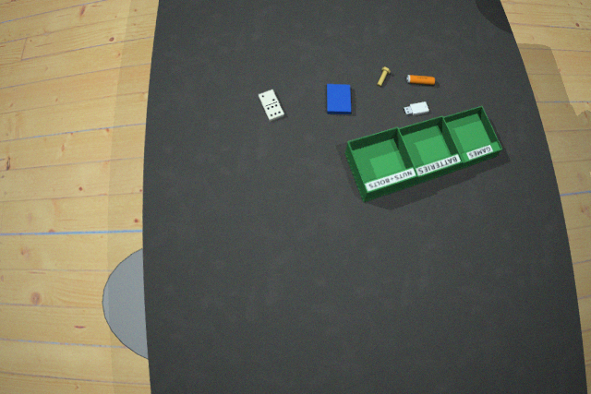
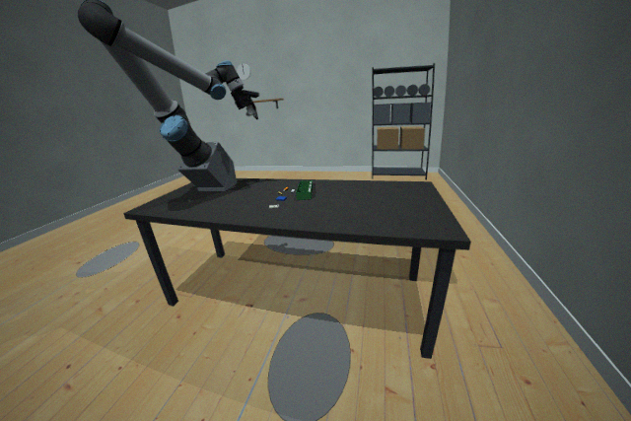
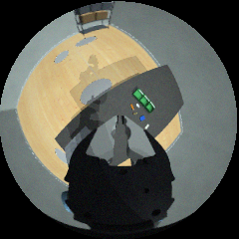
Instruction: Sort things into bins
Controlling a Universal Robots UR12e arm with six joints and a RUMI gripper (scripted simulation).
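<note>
High up over the dark table (image 2: 356, 217) hangs the gripper (image 2: 251, 111), far above all the small things. Its two fingers are pressed together and hold nothing.

Down on the table sits a green bin tray (image 1: 358, 173) with three boxes in a row. The labels read NUTS+BOLTS, BATTERIES and GAMES. All three boxes look bare inside, and the tray stands upright.

Just beside the tray's far edge lies a white USB stick (image 1: 416, 108). A bit further off lie an orange battery (image 1: 420, 78) and a yellow bolt (image 1: 383, 76), near each other but not touching. A blue block (image 1: 339, 98) lies flat, off to one side of them. A white domino (image 1: 271, 104) with black dots lies further out still, well apart from the tray.
</note>
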